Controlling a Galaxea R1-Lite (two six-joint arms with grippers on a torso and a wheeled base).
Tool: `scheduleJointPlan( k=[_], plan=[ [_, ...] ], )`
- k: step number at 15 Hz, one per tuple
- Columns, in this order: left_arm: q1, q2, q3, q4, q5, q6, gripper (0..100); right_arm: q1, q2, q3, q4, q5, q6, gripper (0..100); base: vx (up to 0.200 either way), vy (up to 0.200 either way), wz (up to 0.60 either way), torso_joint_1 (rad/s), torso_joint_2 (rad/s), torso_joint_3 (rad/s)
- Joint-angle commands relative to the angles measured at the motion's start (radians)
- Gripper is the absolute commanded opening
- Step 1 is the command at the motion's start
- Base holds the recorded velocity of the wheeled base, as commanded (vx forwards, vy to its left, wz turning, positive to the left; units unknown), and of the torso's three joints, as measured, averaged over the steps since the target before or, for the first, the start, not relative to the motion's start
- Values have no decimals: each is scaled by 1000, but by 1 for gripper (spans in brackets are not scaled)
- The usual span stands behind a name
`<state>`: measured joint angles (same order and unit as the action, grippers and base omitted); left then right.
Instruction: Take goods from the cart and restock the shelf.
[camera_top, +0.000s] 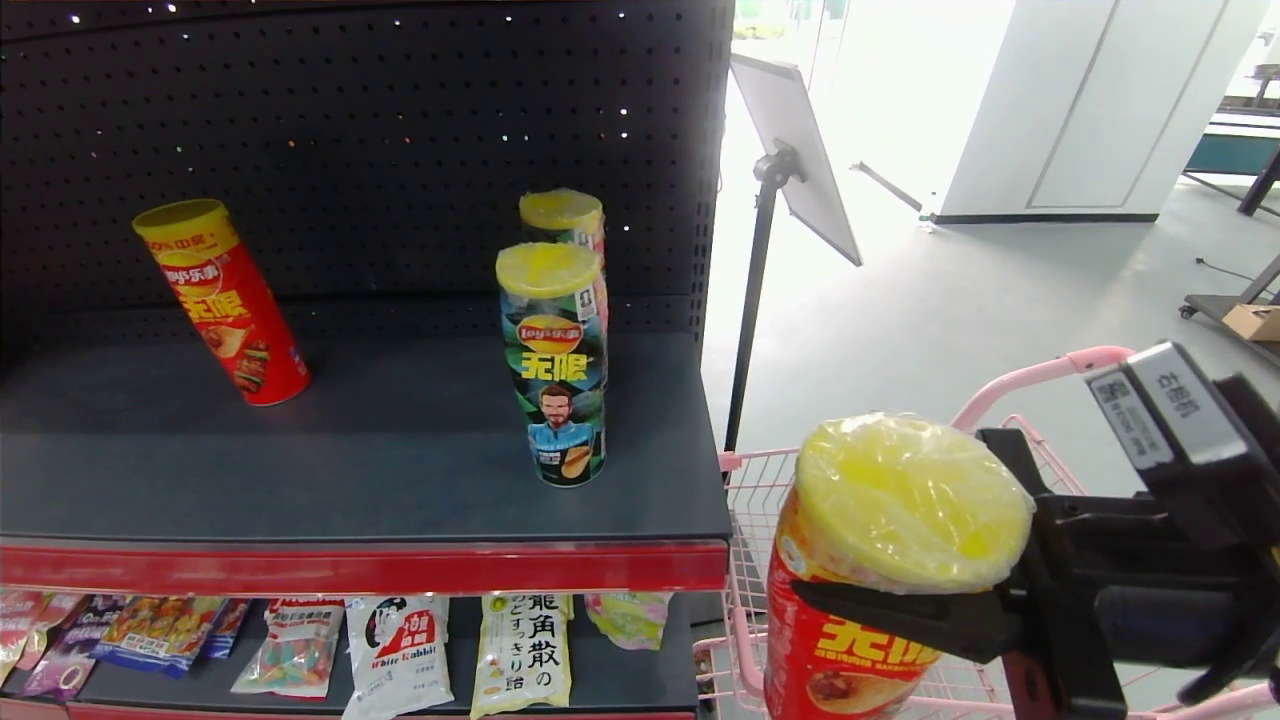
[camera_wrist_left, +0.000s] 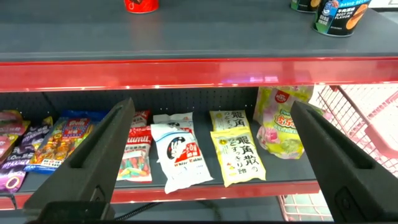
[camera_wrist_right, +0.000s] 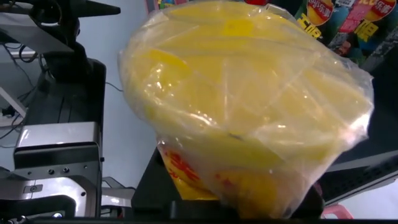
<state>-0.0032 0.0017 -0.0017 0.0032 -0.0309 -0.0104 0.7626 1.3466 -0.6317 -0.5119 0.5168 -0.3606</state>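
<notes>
One red can (camera_top: 900, 500) in R jaws; L wrist view adds snack bags (camera_wrist_left: 180, 155).

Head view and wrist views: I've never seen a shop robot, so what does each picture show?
It is a two-armed robot. The head view looks down from its head; each wrist view sits on one arm. The right gripper clamps a red crisp tube with a yellow plastic lid near the pink wire cart. The left gripper is open and empty, facing snack bags on the lower shelf. On the dark upper shelf stand another red tube and two green tubes.
</notes>
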Motion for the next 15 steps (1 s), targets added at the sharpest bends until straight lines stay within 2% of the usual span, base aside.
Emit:
scheduleJointPlan(
  k=[1,2,15],
  plan=[
    [0,1,0,0,0,0,100,-5,6,0,1,0,0,0,0,0,0,0,0,0],
    [0,1,0,0,0,0,100,-6,5,0,0,0,0,0,0,0,0,0,0,0],
    [0,1,0,0,0,-2,100,-6,26,-16,0,3,0,0,0,200,0,3,1,1]
  ],
)
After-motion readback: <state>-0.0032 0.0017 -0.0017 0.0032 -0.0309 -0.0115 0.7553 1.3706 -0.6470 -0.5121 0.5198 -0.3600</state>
